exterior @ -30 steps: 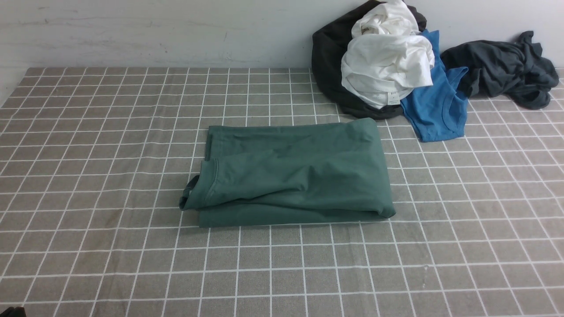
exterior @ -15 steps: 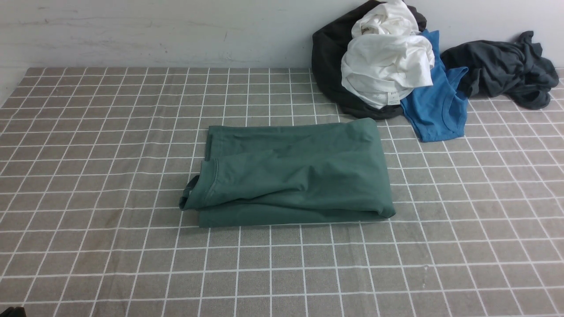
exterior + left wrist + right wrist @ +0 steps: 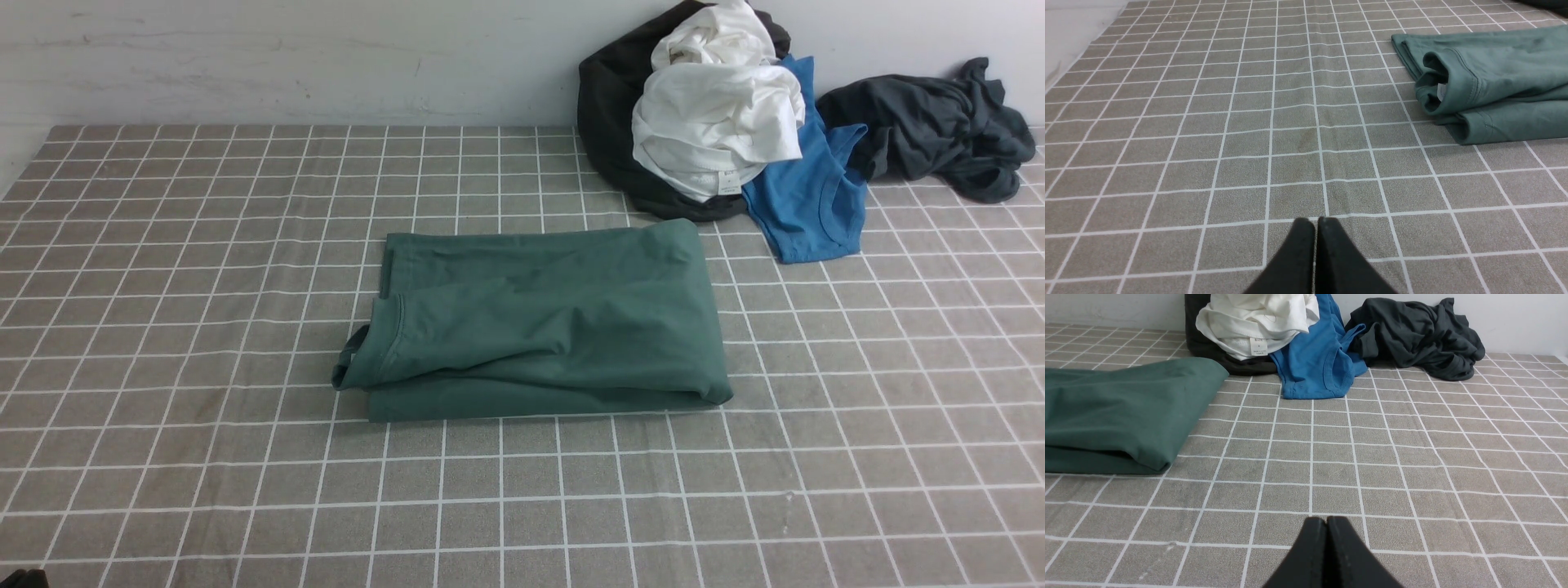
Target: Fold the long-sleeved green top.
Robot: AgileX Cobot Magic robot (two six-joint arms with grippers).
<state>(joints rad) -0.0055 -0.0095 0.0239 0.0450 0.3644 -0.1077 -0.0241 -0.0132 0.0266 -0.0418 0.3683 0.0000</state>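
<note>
The green long-sleeved top (image 3: 543,322) lies folded into a flat rectangle in the middle of the checked table cloth, its ribbed neck opening at the left end. In the left wrist view the top (image 3: 1490,85) shows that neck end, with a bit of white tag inside. Its other end, the top (image 3: 1122,416), shows in the right wrist view. My left gripper (image 3: 1316,220) is shut and empty, low over the cloth and well short of the top. Likewise my right gripper (image 3: 1327,518) is shut, holds nothing and sits clear of the top.
A heap of clothes stands at the back right against the wall: a white garment (image 3: 718,122) on a black one (image 3: 608,106), a bright blue sleeveless top (image 3: 808,196) and a dark grey garment (image 3: 931,126). The checked cloth (image 3: 204,327) covers the whole table.
</note>
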